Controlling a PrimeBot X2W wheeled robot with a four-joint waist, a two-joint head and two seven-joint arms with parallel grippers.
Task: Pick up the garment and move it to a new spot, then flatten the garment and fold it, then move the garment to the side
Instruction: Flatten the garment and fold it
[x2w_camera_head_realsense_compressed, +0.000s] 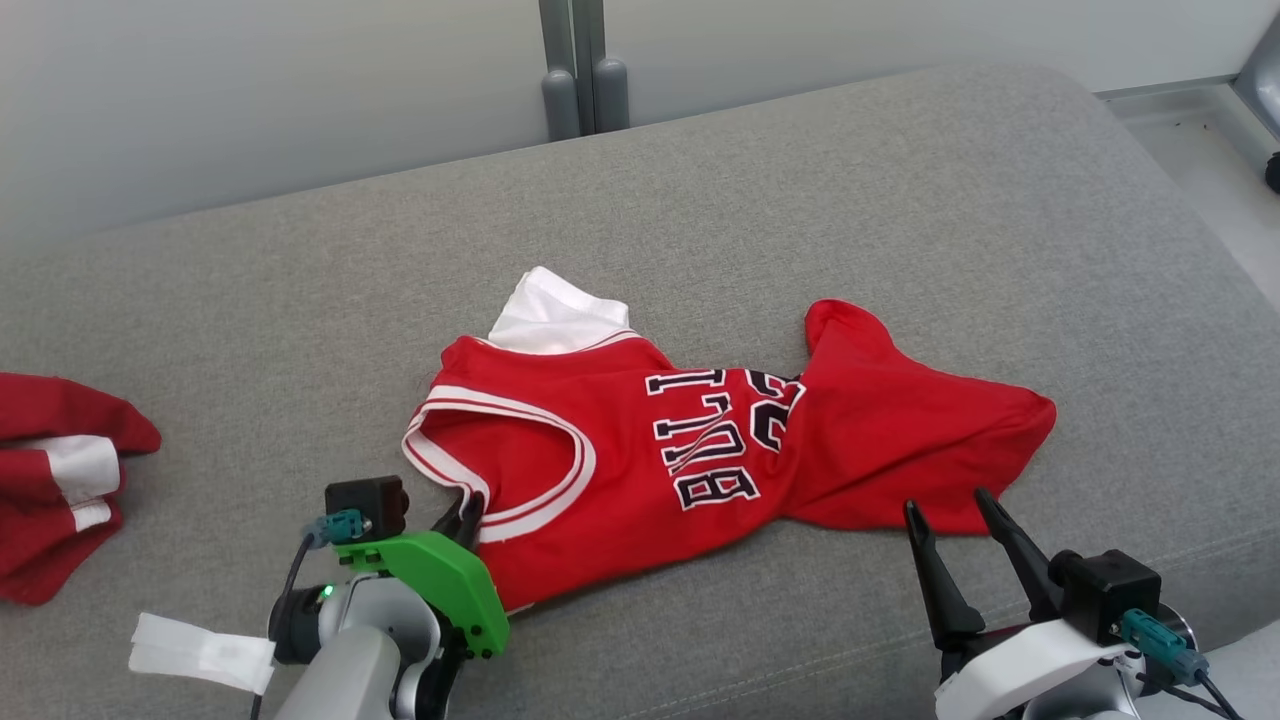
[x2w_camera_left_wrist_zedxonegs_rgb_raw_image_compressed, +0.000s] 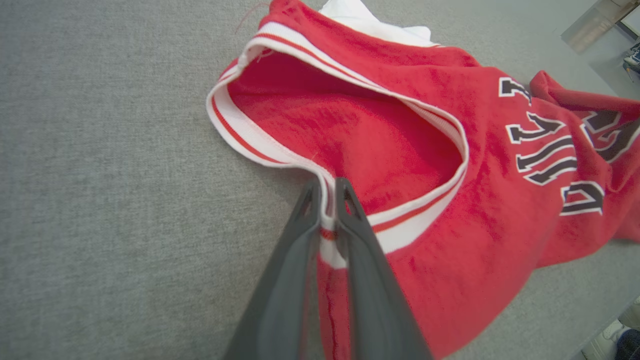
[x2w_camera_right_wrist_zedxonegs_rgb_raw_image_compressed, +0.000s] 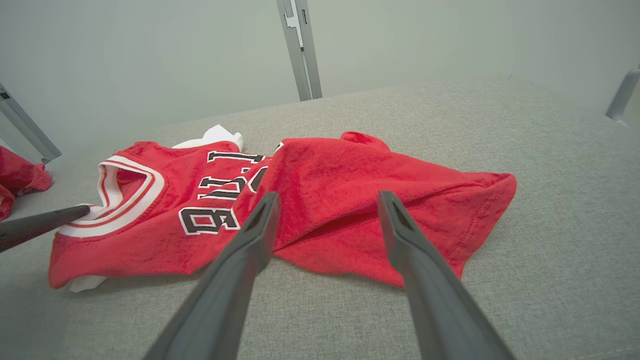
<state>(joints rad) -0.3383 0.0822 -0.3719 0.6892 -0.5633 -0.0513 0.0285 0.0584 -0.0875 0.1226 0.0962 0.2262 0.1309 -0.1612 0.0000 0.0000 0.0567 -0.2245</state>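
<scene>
So I'm parked in front of this big grey cushion (x2w_camera_head_realsense_compressed: 900, 200), and the red jersey (x2w_camera_head_realsense_compressed: 620, 470) is sprawled roughly in the middle of it, nearer my edge than the far one. It's pretty rumpled. The lettered chest faces up with a trimmed opening toward my left, and the bottom half is twisted over on itself off to my right. A bit of white fabric (x2w_camera_head_realsense_compressed: 555, 315) pokes out at its far edge.

Way over at the cushion's left side there's a second red-and-white garment (x2w_camera_head_realsense_compressed: 60, 480) in a heap, well apart from the jersey.

My right gripper (x2w_camera_head_realsense_compressed: 946, 502) has its fingers spread wide with nothing between them, tips right at the jersey's near hem. Can't tell if they actually touch it. My left gripper (x2w_camera_left_wrist_zedxonegs_rgb_raw_image_compressed: 327, 192) is pinched onto the striped trim (x2w_camera_left_wrist_zedxonegs_rgb_raw_image_compressed: 250, 145) of that opening, with the trim squeezed between both fingers.

Smallest thing: a white strip (x2w_camera_head_realsense_compressed: 200, 652) hanging off my left arm.
</scene>
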